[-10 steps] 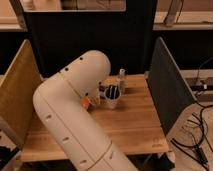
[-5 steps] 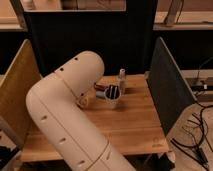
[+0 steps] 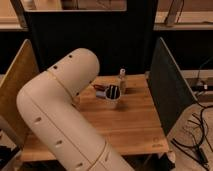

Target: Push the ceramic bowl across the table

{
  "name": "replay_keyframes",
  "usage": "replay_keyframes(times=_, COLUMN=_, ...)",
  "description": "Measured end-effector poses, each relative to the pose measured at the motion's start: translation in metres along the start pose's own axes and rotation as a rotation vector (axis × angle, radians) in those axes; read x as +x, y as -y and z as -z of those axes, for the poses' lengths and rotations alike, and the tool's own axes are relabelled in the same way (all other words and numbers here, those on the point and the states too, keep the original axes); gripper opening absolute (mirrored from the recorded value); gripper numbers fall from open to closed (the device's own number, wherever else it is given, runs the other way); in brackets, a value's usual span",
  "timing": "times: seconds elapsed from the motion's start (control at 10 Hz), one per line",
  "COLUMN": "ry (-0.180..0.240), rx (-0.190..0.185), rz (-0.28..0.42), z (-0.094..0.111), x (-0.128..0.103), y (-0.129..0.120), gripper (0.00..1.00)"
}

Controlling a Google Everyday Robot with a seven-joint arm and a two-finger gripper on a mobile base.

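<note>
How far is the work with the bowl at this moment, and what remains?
Done: nothing I can confirm. The shallow orange-brown ceramic bowl is hidden behind the arm on the pale wooden plank table. In hand: the thick white robot arm reaches over it; the gripper is hidden behind the arm. Left: probably the whole push.

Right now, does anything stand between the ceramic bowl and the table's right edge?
The arm hides the ceramic bowl and the gripper. Just right of it, a white cup and small bottle stand on the table, likely in the way.
</note>
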Motion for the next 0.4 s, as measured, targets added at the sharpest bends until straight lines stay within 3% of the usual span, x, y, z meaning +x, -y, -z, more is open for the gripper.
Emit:
replay_keyframes(times=0.1, ry=0.076, rx=-0.030, rz=-0.089, z=0.034, x=-0.009, y=0.030, gripper=0.00)
replay_keyframes(times=0.2, ry=0.126, rx=-0.050, rz=-0.148, z=0.056, x=-0.012, y=0.054, gripper=0.00)
replay_keyframes(times=0.4, ry=0.198, rx=-0.101, rz=-0.276, z=0.091, x=-0.003, y=0.104, gripper=0.00)
